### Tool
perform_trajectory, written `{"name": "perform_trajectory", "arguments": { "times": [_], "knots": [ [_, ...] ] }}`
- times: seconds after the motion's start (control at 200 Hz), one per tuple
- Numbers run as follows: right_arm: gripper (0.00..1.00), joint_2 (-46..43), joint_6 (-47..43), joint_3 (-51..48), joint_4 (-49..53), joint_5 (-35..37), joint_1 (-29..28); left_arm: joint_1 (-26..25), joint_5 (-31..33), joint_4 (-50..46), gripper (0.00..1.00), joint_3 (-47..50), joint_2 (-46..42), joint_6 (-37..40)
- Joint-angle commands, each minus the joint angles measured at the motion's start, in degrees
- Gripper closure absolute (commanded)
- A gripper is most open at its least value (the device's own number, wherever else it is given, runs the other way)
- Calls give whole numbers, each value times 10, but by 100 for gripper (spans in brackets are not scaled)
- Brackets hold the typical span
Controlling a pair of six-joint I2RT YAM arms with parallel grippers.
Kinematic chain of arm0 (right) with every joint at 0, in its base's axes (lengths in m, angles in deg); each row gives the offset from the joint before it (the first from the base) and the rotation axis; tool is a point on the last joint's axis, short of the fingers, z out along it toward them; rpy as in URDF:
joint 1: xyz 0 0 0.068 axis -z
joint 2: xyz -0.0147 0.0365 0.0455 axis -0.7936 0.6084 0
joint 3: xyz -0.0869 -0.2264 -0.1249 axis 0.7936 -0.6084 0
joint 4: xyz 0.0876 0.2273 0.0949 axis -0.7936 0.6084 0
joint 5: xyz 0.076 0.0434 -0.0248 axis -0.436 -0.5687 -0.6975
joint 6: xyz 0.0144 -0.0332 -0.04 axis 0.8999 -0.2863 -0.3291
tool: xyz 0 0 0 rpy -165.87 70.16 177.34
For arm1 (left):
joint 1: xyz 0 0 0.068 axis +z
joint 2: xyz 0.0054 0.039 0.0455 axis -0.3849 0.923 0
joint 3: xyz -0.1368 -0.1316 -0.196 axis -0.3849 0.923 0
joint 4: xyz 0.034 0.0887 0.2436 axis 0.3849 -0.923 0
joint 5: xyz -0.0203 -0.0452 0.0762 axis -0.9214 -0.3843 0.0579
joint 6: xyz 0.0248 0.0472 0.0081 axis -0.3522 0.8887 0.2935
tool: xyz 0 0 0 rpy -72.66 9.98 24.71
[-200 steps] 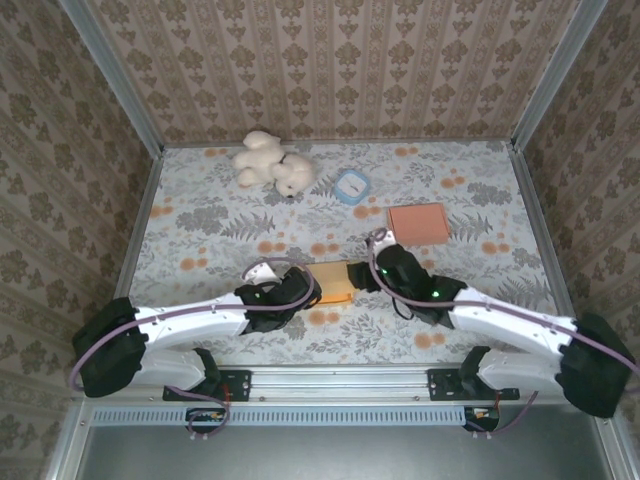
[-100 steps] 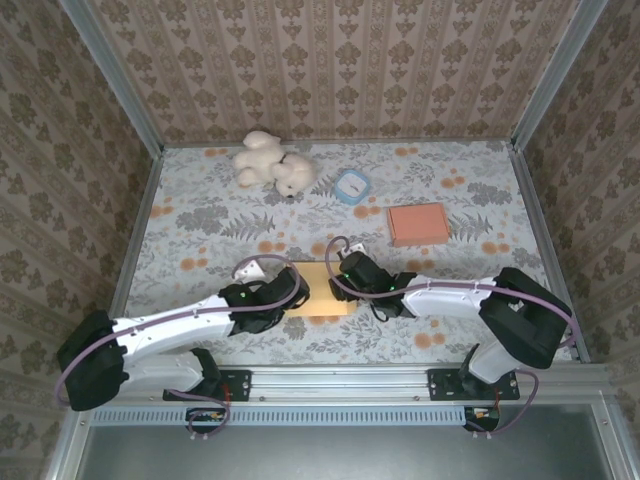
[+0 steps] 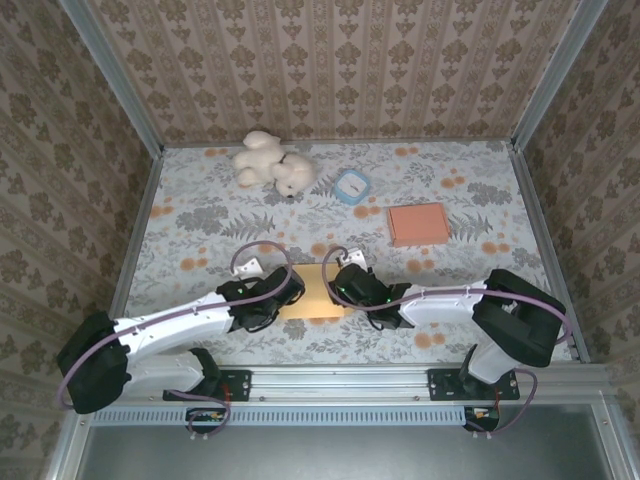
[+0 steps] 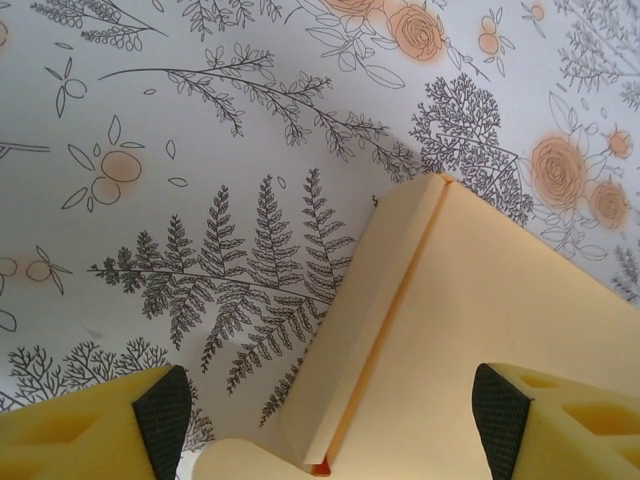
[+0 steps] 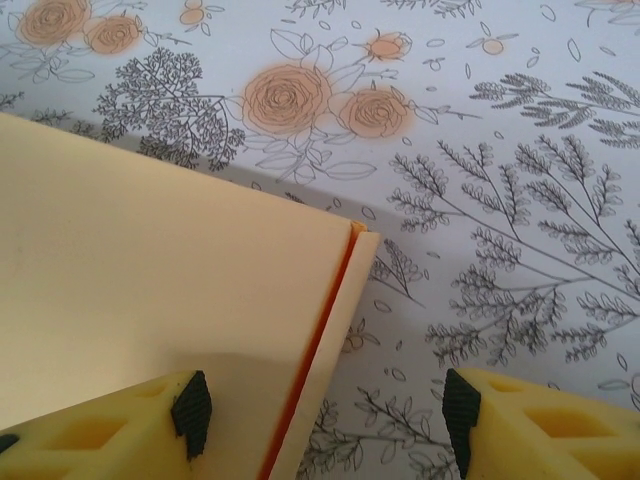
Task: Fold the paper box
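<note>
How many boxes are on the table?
2: a yellow box at the near middle, and a pink box farther back on the right.

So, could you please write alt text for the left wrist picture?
A flat pale-orange paper box lies on a flower-patterned table, with a narrow flap along its left edge. The left gripper is open, its yellow fingers at the bottom corners, either side of that flap.

No text, labels, brands, numbers or signs readable anywhere, paper box (image 3: 312, 290) plain and unprinted on its visible faces, table (image 3: 200, 225) covered in a flower and fern print without lettering
</note>
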Motion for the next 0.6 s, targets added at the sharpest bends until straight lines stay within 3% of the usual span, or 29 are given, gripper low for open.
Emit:
{"name": "perform_trajectory", "arguments": {
  "times": [0.0, 0.195, 0.595],
  "knots": [
    [34, -22, 32, -37, 15, 25, -7, 6, -6, -1, 22, -11, 8, 37],
    [34, -44, 68, -76, -25, 23, -16, 13, -11, 60, 22, -10, 35, 69],
    [34, -124, 109, -129, -50, 8, -30, 15, -71, 223, 31, -17, 132, 274]
  ]
}}
